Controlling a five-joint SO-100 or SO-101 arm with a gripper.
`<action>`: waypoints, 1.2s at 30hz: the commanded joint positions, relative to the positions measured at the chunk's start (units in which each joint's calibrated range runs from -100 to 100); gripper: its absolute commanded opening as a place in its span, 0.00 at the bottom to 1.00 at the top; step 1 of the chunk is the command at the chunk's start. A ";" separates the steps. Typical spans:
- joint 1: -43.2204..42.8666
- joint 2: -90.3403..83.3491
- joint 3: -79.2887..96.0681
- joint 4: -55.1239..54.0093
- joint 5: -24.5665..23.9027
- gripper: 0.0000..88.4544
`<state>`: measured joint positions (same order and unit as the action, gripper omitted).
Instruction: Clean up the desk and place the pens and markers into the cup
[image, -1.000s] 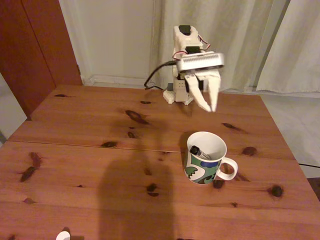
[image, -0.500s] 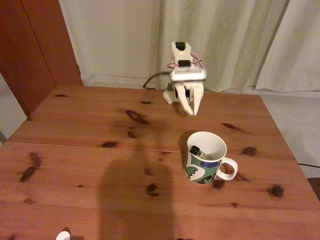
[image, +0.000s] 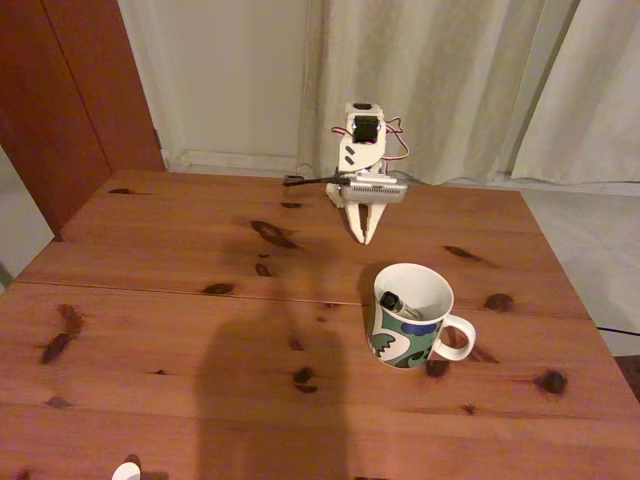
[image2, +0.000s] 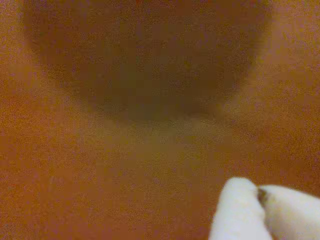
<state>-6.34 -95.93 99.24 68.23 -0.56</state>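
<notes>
Since the marker (image: 398, 306) already sits inside the cup (image: 411, 316), you're really just parking the arm, so fold it slow and keep the gripper (image: 364, 236) from knocking the counter (image: 180, 300) near the base. Its fingers look pinched together on nothing in both views. Only the marker's dark end and a bit of pale barrel peek out, leaning against the white inner wall. Nothing else on the wood looks like a pen to me.

bare desk (image: 150, 330) all round, lone cup (image: 410, 316) standing right of centre
</notes>
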 joint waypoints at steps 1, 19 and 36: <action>0.11 -1.25 0.31 5.88 1.03 0.01; 2.28 -1.42 0.31 9.32 1.71 0.01; 2.44 -1.25 0.31 9.32 1.71 0.01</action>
<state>-3.92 -96.53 99.15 76.86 1.00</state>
